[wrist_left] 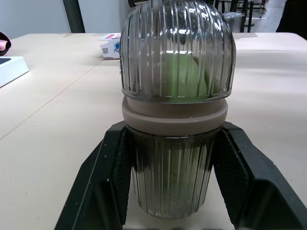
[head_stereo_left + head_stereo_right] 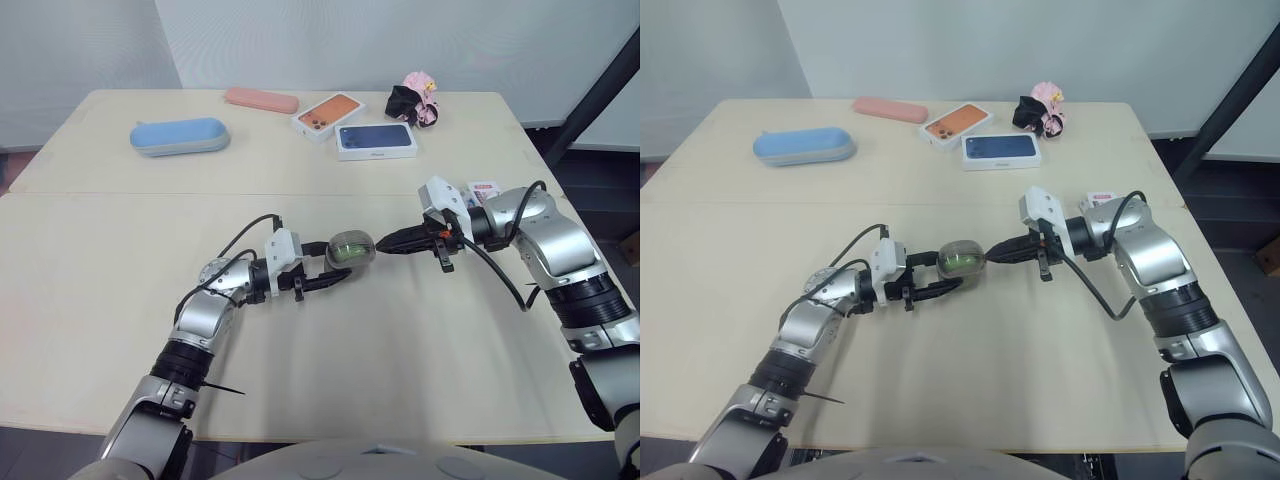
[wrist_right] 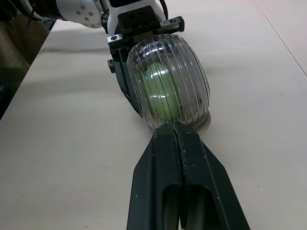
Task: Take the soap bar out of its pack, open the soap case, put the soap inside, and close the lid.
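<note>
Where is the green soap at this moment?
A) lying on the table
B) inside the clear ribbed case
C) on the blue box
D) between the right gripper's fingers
B: the green soap shows through the clear case held in the left gripper.

Clear case (image 2: 351, 248) shut — grn soap (image 1: 184, 76) inside

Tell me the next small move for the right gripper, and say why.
Probably draw the right gripper straight back off the soap case. The green soap is already inside, the ribbed lid looks seated evenly on the tan ring, and the left gripper clamps the base. The right gripper's shut fingers touch the lid, with seemingly nothing left to press.
</note>
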Tool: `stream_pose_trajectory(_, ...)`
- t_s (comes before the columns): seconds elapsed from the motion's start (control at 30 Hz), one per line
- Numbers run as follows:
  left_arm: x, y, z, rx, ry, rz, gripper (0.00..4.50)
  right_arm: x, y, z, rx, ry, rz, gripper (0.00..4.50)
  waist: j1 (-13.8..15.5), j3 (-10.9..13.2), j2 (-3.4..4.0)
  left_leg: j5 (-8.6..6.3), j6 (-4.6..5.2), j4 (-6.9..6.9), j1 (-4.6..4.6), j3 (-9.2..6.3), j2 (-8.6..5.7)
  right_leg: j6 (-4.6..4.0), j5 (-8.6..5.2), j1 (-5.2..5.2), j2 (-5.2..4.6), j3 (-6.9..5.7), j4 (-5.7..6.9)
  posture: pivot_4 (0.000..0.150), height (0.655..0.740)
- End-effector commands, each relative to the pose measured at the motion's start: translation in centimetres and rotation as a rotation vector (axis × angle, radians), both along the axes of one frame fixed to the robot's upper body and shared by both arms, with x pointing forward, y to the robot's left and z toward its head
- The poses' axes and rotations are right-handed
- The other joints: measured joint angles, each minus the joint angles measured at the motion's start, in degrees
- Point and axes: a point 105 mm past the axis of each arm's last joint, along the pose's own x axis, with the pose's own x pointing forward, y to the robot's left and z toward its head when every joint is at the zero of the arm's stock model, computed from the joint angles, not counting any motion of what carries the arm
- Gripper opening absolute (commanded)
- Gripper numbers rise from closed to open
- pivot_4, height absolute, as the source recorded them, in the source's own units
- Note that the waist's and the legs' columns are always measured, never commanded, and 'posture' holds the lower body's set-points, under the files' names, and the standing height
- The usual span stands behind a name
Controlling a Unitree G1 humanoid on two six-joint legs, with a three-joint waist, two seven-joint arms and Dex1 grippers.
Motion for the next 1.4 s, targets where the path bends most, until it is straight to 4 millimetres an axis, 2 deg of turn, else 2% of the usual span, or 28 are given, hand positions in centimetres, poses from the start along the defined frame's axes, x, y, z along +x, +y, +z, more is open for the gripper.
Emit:
stream_pose_trajectory(0.03, 0.3, 0.3, 0.4, 0.011, -0.021, 0.011, 1.9, -0.2, 0.1, 1.0, 0.007, -0.049, 0.031, 0.02, 0.0, 0.0, 0.0, 0.0, 0.0, 0.0, 0.0, 0.0, 0.0, 0.0, 0.0, 0.0, 0.0, 0.0, 0.0, 0.15, 0.74)
stream_pose_trajectory(0.3, 0.3, 0.4, 0.3, 0.013, -0.018, 0.011, 1.9, 1.5, -1.3, 1.5, 0.004, -0.081, -0.037, 0.02, -0.1, 0.0, 0.0, 0.0, 0.0, 0.0, 0.0, 0.0, 0.0, 0.0, 0.0, 0.0, -0.01, 0.0, 0.0, 0.15, 0.74)
stream_pose_trajectory(0.47, 0.3, 0.4, 0.3, 0.016, -0.017, 0.01, 1.9, 1.7, -1.4, 3.4, 0.08, -0.105, -0.018, 0.02, 0.0, 0.0, 0.0, 0.0, 0.0, 0.0, -0.01, 0.0, -0.01, 0.0, 0.0, 0.0, 0.0, 0.0, 0.0, 0.15, 0.74)
stream_pose_trajectory(0.77, 0.3, 0.4, 0.2, 0.018, -0.019, 0.011, 1.9, -0.9, 1.3, 3.8, 0.118, -0.121, 0.103, 0.02, 0.0, 0.0, 0.0, 0.0, 0.0, 0.0, -0.01, 0.0, 0.0, 0.0, 0.0, 0.0, 0.0, -0.01, 0.0, 0.15, 0.74)
stream_pose_trajectory(1.17, 0.3, 0.5, 0.3, 0.018, -0.021, 0.02, 1.9, -1.0, 2.6, 3.3, 0.12, -0.105, 0.102, 0.02, -0.1, 0.0, 0.0, 0.0, 0.0, -0.04, 0.0, 0.0, 0.0, 0.0, 0.0, 0.0, 0.0, -0.02, -0.03, 0.15, 0.74)
stream_pose_trajectory(1.4, 0.3, 0.4, 0.2, 0.018, -0.02, 0.02, 1.9, -0.7, 3.0, 2.4, 0.09, -0.106, 0.086, 0.02, -0.1, 0.0, 0.0, 0.0, -0.01, -0.05, 0.01, 0.0, 0.0, 0.0, 0.0, 0.0, 0.0, -0.02, -0.04, 0.15, 0.74)
